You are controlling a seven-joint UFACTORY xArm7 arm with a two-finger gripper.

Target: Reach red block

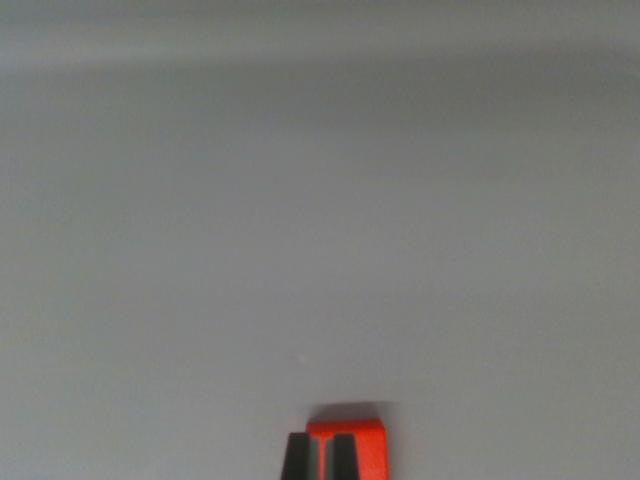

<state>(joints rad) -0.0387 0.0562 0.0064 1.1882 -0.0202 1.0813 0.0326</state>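
Gripper at 6 o'clock, fingers nearly pressed together (thin gap), overlapping the red block on the grey table.

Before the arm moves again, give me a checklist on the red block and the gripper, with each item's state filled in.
1. Red block in view: ok, at the bottom edge of the wrist view, a little right of centre.
2. Whole block visible: not ok, the frame cuts off its lower part.
3. Gripper lined up with the block: ok, two dark fingers stand in front of the block's left part, in the wrist view's terms.
4. Gripper touching the block: cannot tell, the picture is blurred and contact is not visible.
5. Gripper open or shut: cannot tell, only a narrow gap shows between the fingers.
6. Grey surface around the block free of other things: ok.
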